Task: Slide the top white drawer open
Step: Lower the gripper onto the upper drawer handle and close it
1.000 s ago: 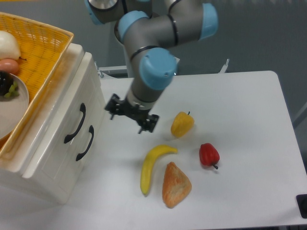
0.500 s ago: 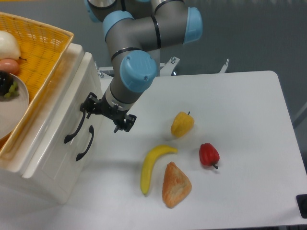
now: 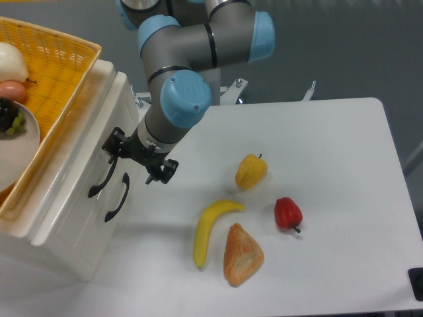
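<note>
At the left side of the table, the white cabinet stands with a yellow wicker basket resting on top, and the top white drawer occupies the upper part of its front face, fully closed and flush with the lower drawer. Its black curved bar handle runs along the drawer front, just above the identical lower handle. The drawer is judged to be a rigid, glossy plastic box: stiff, fairly light when empty, and slick on its flat faces, so those faces offer poor purchase. The handle is the correct point of hold; its bowed middle stands off the front and leaves room for a finger behind it. The loaded basket probably helps keep the cabinet from sliding along with the pull. The gripper hangs directly in front of the cabinet, level with the upper end of the top handle, with its left-hand finger at or touching that end and the other finger out over the table. The jaws stand apart and enclose nothing; whether a finger has hooked behind the bar cannot be determined. A banana, a yellow pepper, a red pepper and a bread piece lie well apart from the cabinet.
</note>
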You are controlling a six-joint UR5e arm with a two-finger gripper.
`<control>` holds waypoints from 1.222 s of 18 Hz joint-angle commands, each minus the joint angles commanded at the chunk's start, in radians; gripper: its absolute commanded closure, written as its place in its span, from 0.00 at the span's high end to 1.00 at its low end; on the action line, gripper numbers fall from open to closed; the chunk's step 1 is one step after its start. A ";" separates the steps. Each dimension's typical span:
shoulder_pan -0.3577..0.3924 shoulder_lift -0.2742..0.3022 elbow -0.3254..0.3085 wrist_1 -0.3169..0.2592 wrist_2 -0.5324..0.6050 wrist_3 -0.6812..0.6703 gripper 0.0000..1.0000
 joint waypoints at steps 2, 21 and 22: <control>0.000 0.000 0.000 0.000 -0.002 0.000 0.86; 0.000 -0.005 0.000 0.002 -0.028 -0.002 0.63; 0.000 -0.005 0.000 0.003 -0.032 -0.002 0.60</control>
